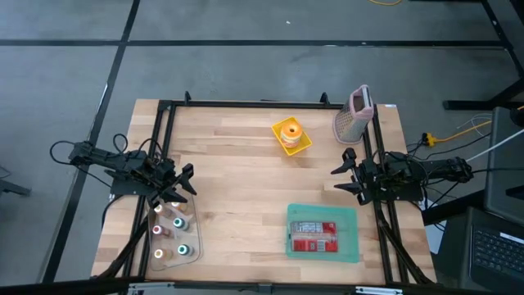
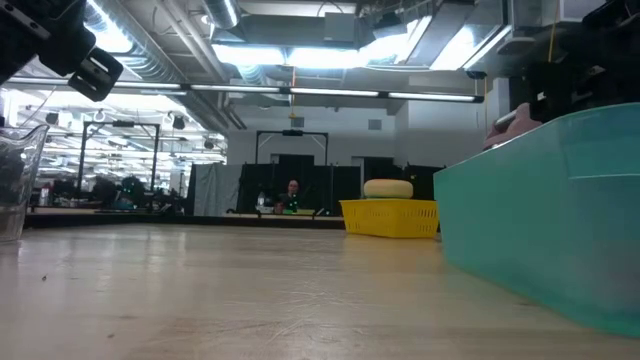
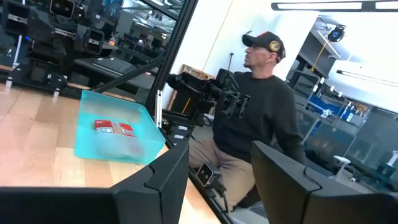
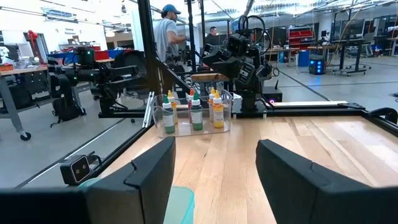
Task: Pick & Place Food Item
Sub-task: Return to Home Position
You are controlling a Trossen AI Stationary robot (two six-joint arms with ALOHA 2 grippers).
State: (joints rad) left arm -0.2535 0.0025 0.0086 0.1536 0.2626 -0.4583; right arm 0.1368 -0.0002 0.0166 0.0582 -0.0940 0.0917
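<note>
A round orange and tan food item sits in a small yellow basket at the table's far middle; in the low view it shows as a tan bun in the basket. A teal bin holding a red packet stands at the near right. My left gripper hovers open at the table's left side, pointing right. My right gripper hovers open at the right side, pointing left. Nothing is between either pair of fingers.
A clear box of small dropper bottles stands at the near left, under my left gripper. A metal grater with a pink handle stands at the far right corner. Black frame rails border the table. A person sits beyond the right edge.
</note>
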